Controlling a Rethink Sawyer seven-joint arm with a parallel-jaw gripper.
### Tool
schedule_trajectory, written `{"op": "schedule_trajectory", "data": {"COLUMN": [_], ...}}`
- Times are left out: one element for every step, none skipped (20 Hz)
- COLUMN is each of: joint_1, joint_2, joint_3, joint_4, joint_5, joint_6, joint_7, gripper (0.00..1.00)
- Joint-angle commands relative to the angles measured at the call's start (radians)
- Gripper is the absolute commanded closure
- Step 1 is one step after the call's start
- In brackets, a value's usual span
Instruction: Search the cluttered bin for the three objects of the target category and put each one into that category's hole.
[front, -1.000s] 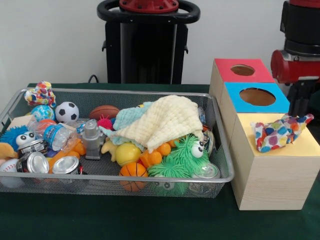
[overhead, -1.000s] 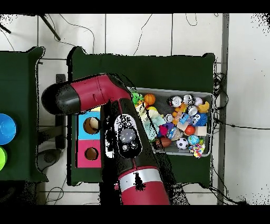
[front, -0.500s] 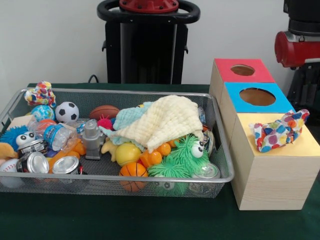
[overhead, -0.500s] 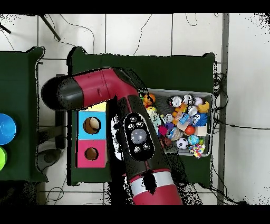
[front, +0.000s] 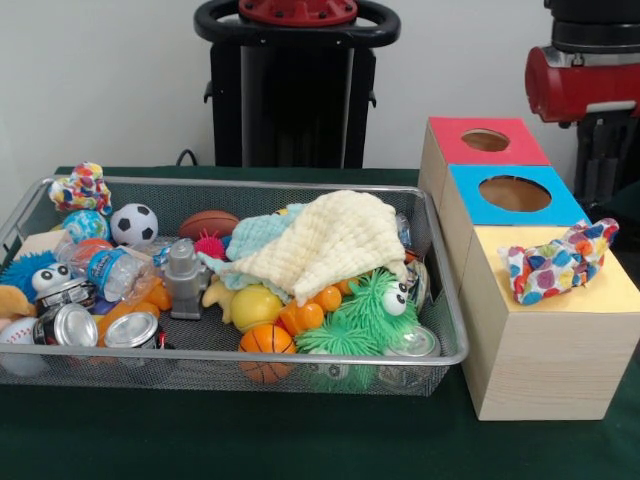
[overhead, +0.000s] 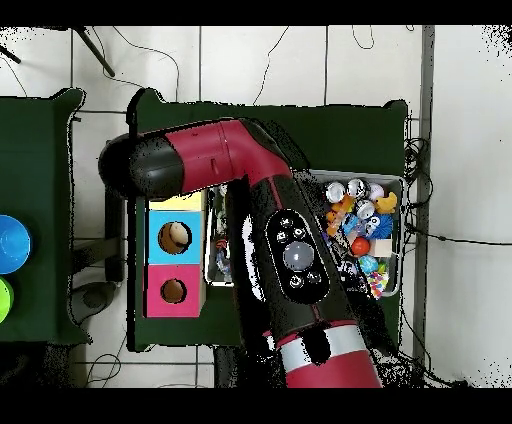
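Across the table, in the front view, the wire-mesh bin (front: 232, 352) sits on the green cloth, crowded with toys. A pale-yellow waffle cloth (front: 325, 240) is heaped over the middle, partly covering a mint-green cloth (front: 255, 235). Around them lie a small soccer ball (front: 133, 223), a brown football (front: 208, 222), a grey robot figure (front: 184, 277), a mini basketball (front: 266, 346), a green fuzzy creature with googly eyes (front: 365, 315) and two silver cans (front: 70, 325). One spotted cloth piece (front: 80, 188) rests at the bin's far left corner, against the rim. To the right of the bin stand three wooden boxes in a row: red-topped (front: 485, 141), blue-topped (front: 512, 194) and yellow-topped (front: 545, 290). A second spotted cloth piece (front: 556, 263) lies crumpled on the yellow top, covering where the opening would be. The red and black arm (front: 585, 85) shows at the upper right; its gripper is at the far right edge, above the table, but I cannot tell how its fingers stand.

From overhead, the arm (overhead: 290, 255) sweeps across the middle, hiding much of the bin (overhead: 400, 235). Only a strip of the yellow top (overhead: 175, 203) shows.
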Motion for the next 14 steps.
{"op": "schedule_trajectory", "data": {"joint_1": [-0.039, -0.039, -0.043, -0.045, -0.048, -0.045, -0.047, -0.042, -0.042, -0.044, -0.045, -0.041, -0.040, -0.038], "joint_2": [0.062, 0.073, 0.079, 0.083, 0.086, 0.085, 0.087, 0.082, 0.084, 0.082, 0.079, 0.075, 0.074, 0.072], "joint_3": [0.082, 0.084, 0.086, 0.089, 0.091, 0.093, 0.095, 0.098, 0.100, 0.102, 0.103, 0.105, 0.104, 0.102], "joint_4": [0.056, 0.046, 0.043, 0.043, 0.041, 0.040, 0.039, 0.040, 0.039, 0.046, 0.054, 0.057, 0.063, 0.070], "joint_5": [-0.097, -0.109, -0.116, -0.123, -0.128, -0.131, -0.135, -0.136, -0.141, -0.144, -0.147, -0.150, -0.154, -0.154], "joint_6": [0.064, 0.062, 0.059, 0.055, 0.057, 0.059, 0.059, 0.060, 0.057, 0.050, 0.044, 0.042, 0.027, 0.012], "joint_7": [-0.326, -0.326, -0.328, -0.326, -0.325, -0.317, -0.312, -0.298, -0.294, -0.289, -0.284, -0.276, -0.261, -0.237], "gripper": [1.00, 1.00, 1.00, 1.00, 1.00, 1.00, 1.00, 1.00, 1.00, 1.00, 1.00, 1.00, 1.00, 1.00]}}
